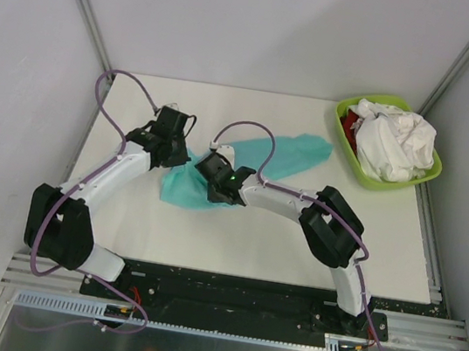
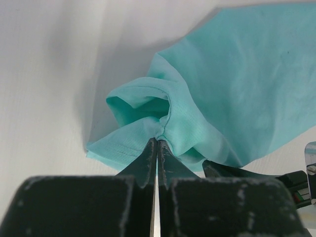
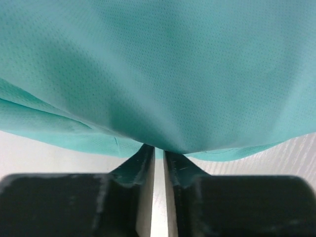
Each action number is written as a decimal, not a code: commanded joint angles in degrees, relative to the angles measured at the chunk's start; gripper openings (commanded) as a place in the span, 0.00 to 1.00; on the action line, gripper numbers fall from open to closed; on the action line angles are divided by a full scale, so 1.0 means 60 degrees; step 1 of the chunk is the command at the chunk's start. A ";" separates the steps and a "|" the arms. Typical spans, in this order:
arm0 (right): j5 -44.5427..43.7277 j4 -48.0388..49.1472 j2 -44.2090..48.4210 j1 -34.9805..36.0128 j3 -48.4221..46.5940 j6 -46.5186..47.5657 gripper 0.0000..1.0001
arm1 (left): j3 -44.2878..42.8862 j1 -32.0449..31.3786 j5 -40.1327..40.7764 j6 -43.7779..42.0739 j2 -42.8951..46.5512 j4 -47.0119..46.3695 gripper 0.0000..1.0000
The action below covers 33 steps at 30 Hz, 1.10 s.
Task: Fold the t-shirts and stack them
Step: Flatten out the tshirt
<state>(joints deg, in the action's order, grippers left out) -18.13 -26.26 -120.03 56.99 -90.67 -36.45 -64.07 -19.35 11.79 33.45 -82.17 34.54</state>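
The teal t-shirt lies bunched on the white table, stretching from the middle toward the right. My left gripper is shut on a puckered edge of the teal shirt at its left end. My right gripper is shut on the shirt's near edge, and the cloth fills the right wrist view above the fingertips. White t-shirts and a bit of a red one lie crumpled in the basin.
The lime-green plastic basin stands at the back right corner of the table. Grey walls close in the left, back and right sides. A black rail holds both arm bases at the near edge.
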 commanded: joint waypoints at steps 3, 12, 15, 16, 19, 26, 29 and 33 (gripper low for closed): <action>0.0095 0.0384 -0.0110 0.0008 -0.0275 0.0566 0.37 | 0.0079 0.0044 -0.0003 -0.0111 0.0438 -0.0119 0.00; 0.0489 0.0606 -0.0843 -0.0055 -0.0538 0.0738 0.43 | 0.0087 0.0029 -0.0001 -0.0138 0.0456 -0.0130 0.00; 0.0414 0.0489 -0.0916 -0.0051 -0.0588 0.0674 0.32 | 0.0095 0.0045 -0.0033 -0.0140 0.0453 -0.0123 0.00; 0.0348 0.0426 -0.0893 -0.0051 -0.0604 0.0664 0.27 | 0.0099 0.0039 -0.0040 -0.0148 0.0453 -0.0120 0.00; 0.0058 0.0197 -0.0653 -0.0050 -0.0649 0.0661 0.13 | 0.0102 0.0035 -0.0024 -0.0165 0.0442 -0.0118 0.00; -0.0467 -0.0306 0.0245 -0.0075 -0.0886 0.0824 0.00 | 0.0089 0.0033 -0.0082 -0.0231 0.0424 -0.0126 0.00; -0.0597 -0.0526 0.0722 -0.0110 -0.0941 0.0853 0.00 | 0.0088 0.0040 -0.0095 -0.0304 0.0442 -0.0119 0.00; -0.0654 -0.0727 0.1372 -0.0199 -0.0916 0.0911 0.00 | 0.0062 0.0033 -0.0239 -0.0437 0.0434 -0.0137 0.00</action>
<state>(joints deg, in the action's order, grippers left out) -19.27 -29.19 -119.13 56.51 -93.14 -32.03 -63.64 -19.35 11.64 32.69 -81.71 34.57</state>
